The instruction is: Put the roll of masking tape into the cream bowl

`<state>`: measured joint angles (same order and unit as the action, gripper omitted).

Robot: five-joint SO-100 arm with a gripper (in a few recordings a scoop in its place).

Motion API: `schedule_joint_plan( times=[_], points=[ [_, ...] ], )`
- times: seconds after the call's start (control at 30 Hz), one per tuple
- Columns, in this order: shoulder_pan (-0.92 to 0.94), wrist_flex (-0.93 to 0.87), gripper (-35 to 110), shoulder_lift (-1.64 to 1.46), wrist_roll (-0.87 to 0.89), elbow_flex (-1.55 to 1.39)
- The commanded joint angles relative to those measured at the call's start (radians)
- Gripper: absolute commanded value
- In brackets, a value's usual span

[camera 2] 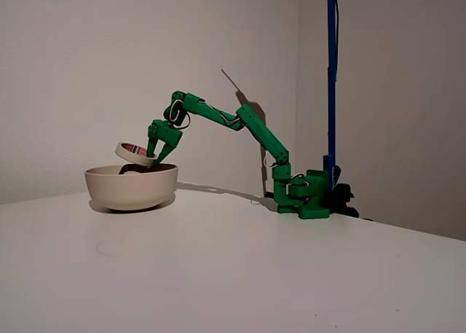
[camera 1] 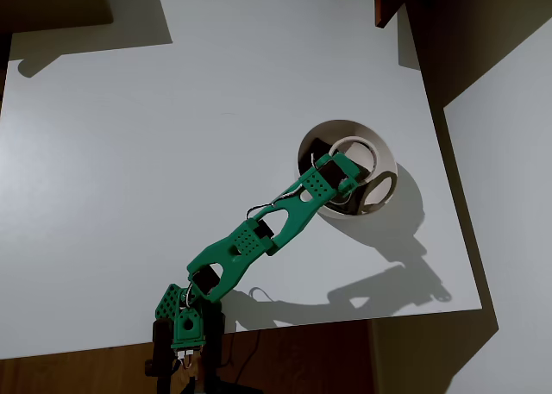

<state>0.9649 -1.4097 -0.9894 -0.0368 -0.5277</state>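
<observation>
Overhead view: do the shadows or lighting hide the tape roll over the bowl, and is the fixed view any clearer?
Overhead view: hard side light throws long arm shadows right of the cream bowl; the roll of masking tape blends with its pale interior. Fixed view: dim but sharp; the roll stands out, tilted in the gripper above the rim.

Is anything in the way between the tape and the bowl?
No, nothing visible. The gripper holds the roll of masking tape tilted just above the cream bowl, with open air between them.
</observation>
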Motion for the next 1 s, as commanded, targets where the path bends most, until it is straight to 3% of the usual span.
schedule_joint_plan(
  times=[0.0,0.07,0.13,0.2,0.53,0.6,0.97],
  points=[
    [-0.012,0.000,-8,-0.060,0.006,0.031],
    [-0.014,0.006,-6,-0.061,0.028,0.031],
    [-0.015,0.006,9,-0.060,0.038,0.031],
    [-0.015,0.009,16,-0.054,0.043,0.031],
    [-0.008,0.038,10,-0.049,0.074,0.031],
    [-0.006,0.046,-8,-0.063,0.089,0.032],
    [-0.066,0.017,-8,-0.327,0.202,0.032]
  ],
)
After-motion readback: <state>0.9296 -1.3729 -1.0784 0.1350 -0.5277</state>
